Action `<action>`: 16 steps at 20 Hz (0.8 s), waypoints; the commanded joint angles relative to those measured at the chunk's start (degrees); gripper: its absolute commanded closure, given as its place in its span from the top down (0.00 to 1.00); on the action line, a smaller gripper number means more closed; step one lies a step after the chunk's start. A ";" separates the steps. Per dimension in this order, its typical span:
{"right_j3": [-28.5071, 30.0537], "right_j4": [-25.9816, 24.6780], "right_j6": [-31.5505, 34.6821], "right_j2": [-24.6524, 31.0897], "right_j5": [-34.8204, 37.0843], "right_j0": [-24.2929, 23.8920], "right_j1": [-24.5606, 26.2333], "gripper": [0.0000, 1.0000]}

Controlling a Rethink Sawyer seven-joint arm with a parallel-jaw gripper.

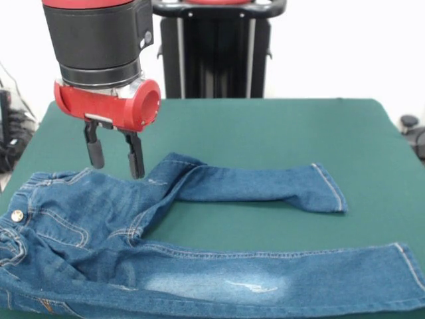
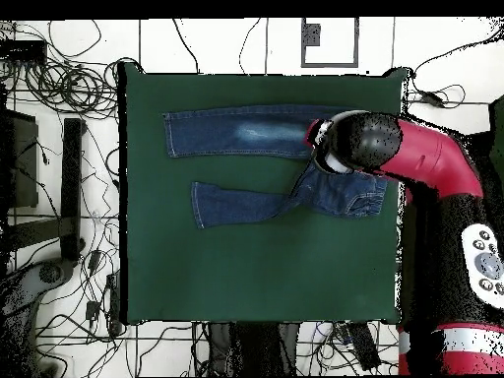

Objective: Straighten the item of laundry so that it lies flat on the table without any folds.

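Note:
The blue denim jeans [image 1: 99, 226] lie on the dark green table [image 1: 265, 126], waist at the left with a metal button [image 1: 16, 214], both legs stretched to the right. The far leg [image 1: 265, 183] is creased where it joins the seat. The near leg [image 1: 299, 266] has a faded pale patch. My gripper [image 1: 117, 171] hangs open and empty well above the jeans, over the near leg's top. In the overhead view the jeans [image 2: 246, 202] lie along the table's far half [image 2: 256, 266], and my arm [image 2: 394, 148] hides the gripper.
The black pedestal [image 1: 212, 50] stands at the table's far side. Bare green cloth lies right of and behind the legs [image 1: 345, 139]. The jeans' near leg lies close to the table's edge. Cables [image 2: 59, 79] cover the floor beside the table.

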 commanded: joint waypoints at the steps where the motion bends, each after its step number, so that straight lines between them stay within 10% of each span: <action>1: 10.44 -0.17 4.89 2.21 -9.89 1.72 0.44 1.00; 2: 6.90 0.06 0.11 2.67 0.51 1.81 1.86 1.00; 12: 7.39 -4.20 -1.94 1.72 -2.99 2.37 0.48 1.00; 16: 7.96 -1.20 7.39 -0.64 -4.82 3.33 0.53 1.00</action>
